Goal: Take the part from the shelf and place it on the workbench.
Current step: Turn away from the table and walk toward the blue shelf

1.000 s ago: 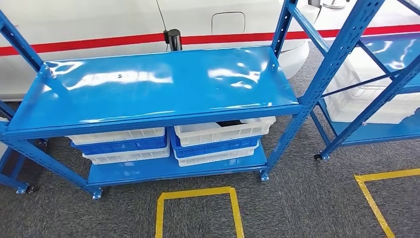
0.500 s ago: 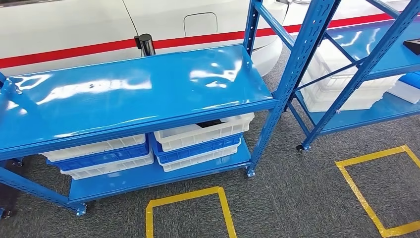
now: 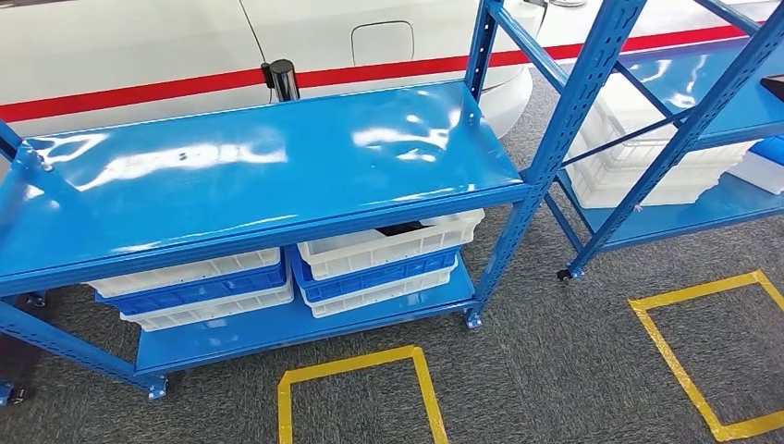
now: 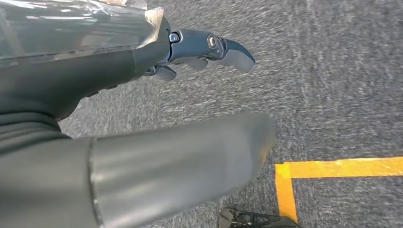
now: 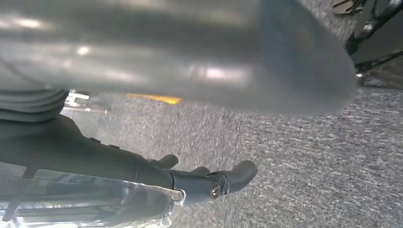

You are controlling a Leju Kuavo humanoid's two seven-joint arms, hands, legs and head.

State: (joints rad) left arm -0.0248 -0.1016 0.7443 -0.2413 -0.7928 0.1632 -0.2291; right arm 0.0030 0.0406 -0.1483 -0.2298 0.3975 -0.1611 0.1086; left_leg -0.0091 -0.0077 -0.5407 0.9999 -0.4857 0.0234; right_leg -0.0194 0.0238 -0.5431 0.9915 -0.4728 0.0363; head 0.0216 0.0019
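A blue metal shelf (image 3: 277,166) stands ahead of me in the head view, its glossy top board bare. On its lower board sit stacked white and blue bins. A dark part (image 3: 399,228) lies in the upper right white bin (image 3: 370,252), mostly hidden under the top board. My left hand (image 4: 109,66) hangs over grey carpet, its fingers (image 4: 209,45) stretched out and apart from the thumb, holding nothing. My right hand (image 5: 95,156) hangs the same way above carpet, its fingers (image 5: 223,180) spread and empty.
A second blue shelf (image 3: 684,139) with white bins stands to the right, and a dark object (image 3: 775,86) lies on its upper board at the picture's edge. Yellow tape squares (image 3: 351,398) mark the carpet. A white car body with a red stripe (image 3: 139,88) is behind.
The whole picture has shifted: the camera swung right, then slightly back left. The shelf and bins have not moved themselves.
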